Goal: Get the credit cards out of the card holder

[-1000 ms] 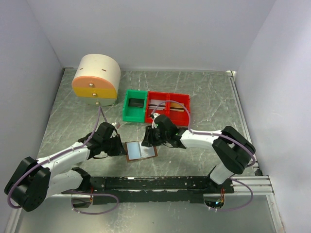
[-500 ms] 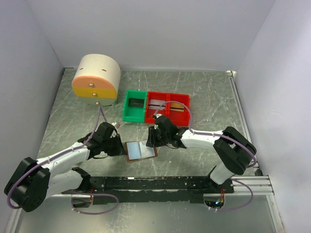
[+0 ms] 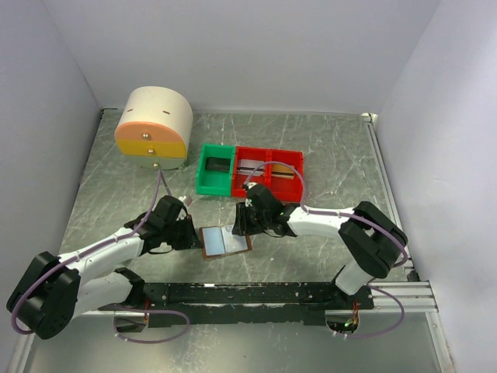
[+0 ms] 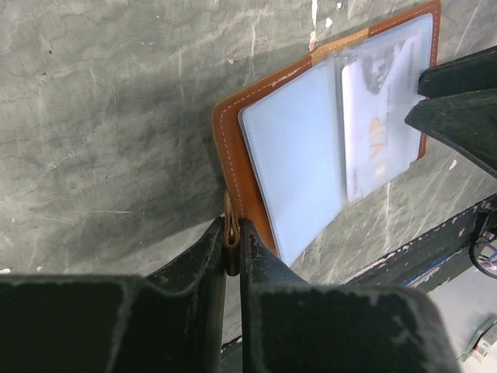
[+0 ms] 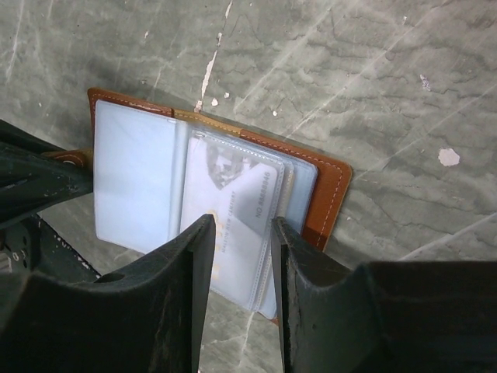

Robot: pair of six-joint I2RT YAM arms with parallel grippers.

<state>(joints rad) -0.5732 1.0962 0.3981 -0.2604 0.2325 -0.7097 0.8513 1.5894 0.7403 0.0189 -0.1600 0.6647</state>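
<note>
The brown card holder [image 3: 225, 242] lies open on the table with its pale-blue panels up. In the left wrist view the card holder [image 4: 291, 148] shows a small brown tab [image 4: 231, 224] on its near edge. My left gripper [image 4: 231, 237] is shut on that tab; in the top view the left gripper [image 3: 192, 236] sits at the holder's left edge. A pale credit card [image 5: 233, 203] sits in the clear sleeves of the right panel. My right gripper [image 5: 239, 227] is open, its fingers straddling that card just above the holder [image 5: 330, 186]; from above it [image 3: 240, 224] is at the holder's far right.
A green bin [image 3: 214, 169] and a red double bin [image 3: 269, 172] stand just behind the right arm. A cream drawer unit [image 3: 154, 124] with orange and yellow fronts is at the back left. A black rail [image 3: 248, 294] runs along the near edge.
The right gripper has edged slightly closer over the holder's right panel. The left gripper has stayed shut on the tab and the holder has barely moved.
</note>
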